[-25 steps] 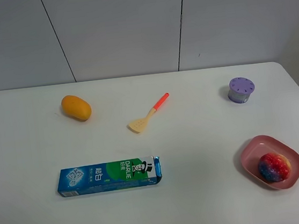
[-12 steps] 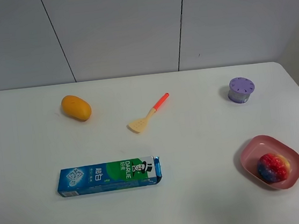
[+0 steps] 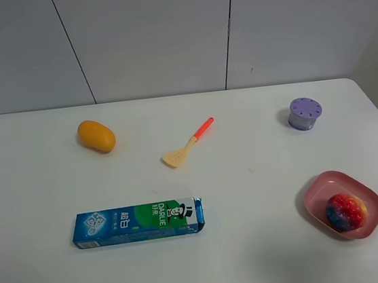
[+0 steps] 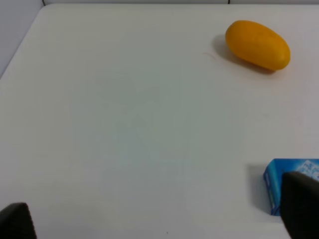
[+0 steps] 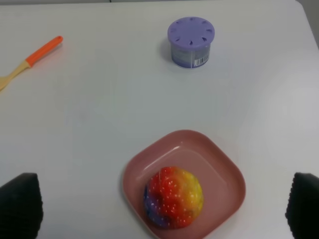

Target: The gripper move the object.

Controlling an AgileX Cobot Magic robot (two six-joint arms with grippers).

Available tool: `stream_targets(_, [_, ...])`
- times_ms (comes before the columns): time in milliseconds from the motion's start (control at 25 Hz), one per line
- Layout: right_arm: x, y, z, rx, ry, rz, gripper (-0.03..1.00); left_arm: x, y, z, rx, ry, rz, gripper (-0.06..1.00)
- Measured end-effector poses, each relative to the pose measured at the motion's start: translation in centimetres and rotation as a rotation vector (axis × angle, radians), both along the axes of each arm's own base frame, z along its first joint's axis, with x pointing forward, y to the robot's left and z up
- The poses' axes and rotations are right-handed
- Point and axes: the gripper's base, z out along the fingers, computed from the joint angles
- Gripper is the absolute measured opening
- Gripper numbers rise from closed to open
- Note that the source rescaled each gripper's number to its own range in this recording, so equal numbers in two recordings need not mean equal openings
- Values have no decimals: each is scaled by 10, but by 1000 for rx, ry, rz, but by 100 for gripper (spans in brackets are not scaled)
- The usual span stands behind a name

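Where seen from above, left to right: one orange oval mango, one blue-green toothpaste box, one orange-handled spatula, one purple lidded container, one mottled red, blue and yellow ball, resting in one pink dish. Ball round, without long axis, lying ahead of and between the wide-spread right gripper fingertips; nearer the right arm. Left gripper likewise spread wide, holding nothing.

We see the object mottled red, yellow, blue and purple on a pink dish; beyond the dish, a purple container; white bench.
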Motion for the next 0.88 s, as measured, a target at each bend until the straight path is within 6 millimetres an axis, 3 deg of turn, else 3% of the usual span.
stream_targets(880, [0, 0, 0, 0, 0, 0, 100, 0, 0, 0, 0, 0, 0, 100])
